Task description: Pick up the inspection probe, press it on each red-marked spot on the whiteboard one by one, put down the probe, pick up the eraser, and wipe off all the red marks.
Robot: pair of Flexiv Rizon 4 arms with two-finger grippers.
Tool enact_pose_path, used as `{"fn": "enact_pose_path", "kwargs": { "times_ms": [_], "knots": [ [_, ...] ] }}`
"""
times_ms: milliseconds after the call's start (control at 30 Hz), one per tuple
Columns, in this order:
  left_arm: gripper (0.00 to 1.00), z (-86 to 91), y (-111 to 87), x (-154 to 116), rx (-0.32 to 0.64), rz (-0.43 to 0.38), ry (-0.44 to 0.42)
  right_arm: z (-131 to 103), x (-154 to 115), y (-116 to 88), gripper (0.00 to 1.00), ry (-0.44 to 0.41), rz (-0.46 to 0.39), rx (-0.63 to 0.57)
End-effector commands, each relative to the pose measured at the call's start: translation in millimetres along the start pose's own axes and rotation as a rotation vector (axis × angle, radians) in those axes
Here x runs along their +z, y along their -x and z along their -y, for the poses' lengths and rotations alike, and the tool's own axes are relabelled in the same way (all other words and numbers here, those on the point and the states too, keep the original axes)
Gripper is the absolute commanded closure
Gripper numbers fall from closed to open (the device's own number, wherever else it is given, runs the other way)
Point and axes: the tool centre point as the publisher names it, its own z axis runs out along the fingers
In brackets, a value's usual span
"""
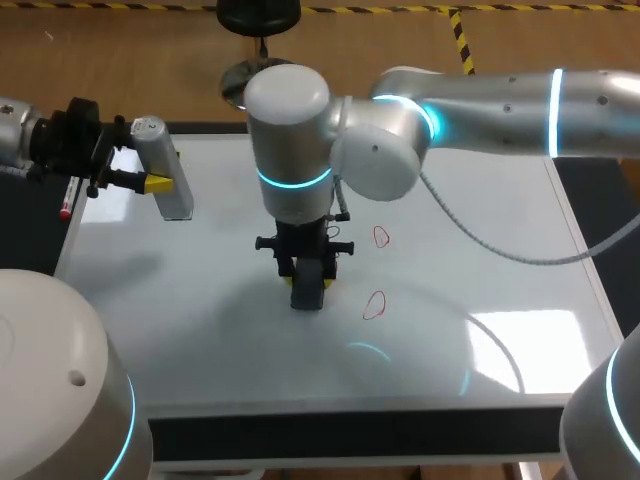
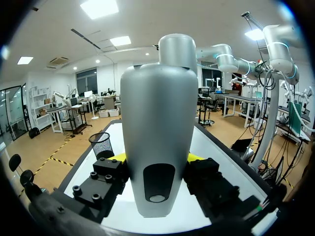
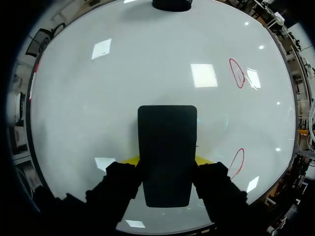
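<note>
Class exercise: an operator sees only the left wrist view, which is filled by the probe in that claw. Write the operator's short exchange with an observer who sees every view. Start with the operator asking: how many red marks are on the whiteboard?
Observer: Two. There is a far red mark and a near red mark on the whiteboard.
Operator: What is the right claw holding?
Observer: The right claw is shut on the black eraser.
Operator: Is the eraser on a mark?
Observer: No. It sits beside the near red mark, clear of it. I cannot tell whether it touches the board.
</note>
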Motion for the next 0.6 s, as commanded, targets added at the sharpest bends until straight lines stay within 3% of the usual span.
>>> {"fn": "enact_pose_path", "kwargs": {
  "times_ms": [33,300,600],
  "knots": [
    [1.0,0.5,0.8,-1.3,0.001,-0.003,-0.001,1.7,40.6,27.2,1.0,-0.009,-0.056,0.014],
    [1.0,0.5,0.8,-1.3,0.001,-0.003,-0.001,4.3,43.0,39.9,1.0,-0.042,-0.06,0.05],
    [1.0,0.5,0.8,-1.3,0.001,-0.003,-0.001,3.3,3.7,29.4,1.0,-0.013,0.013,0.024]
  ]
}}
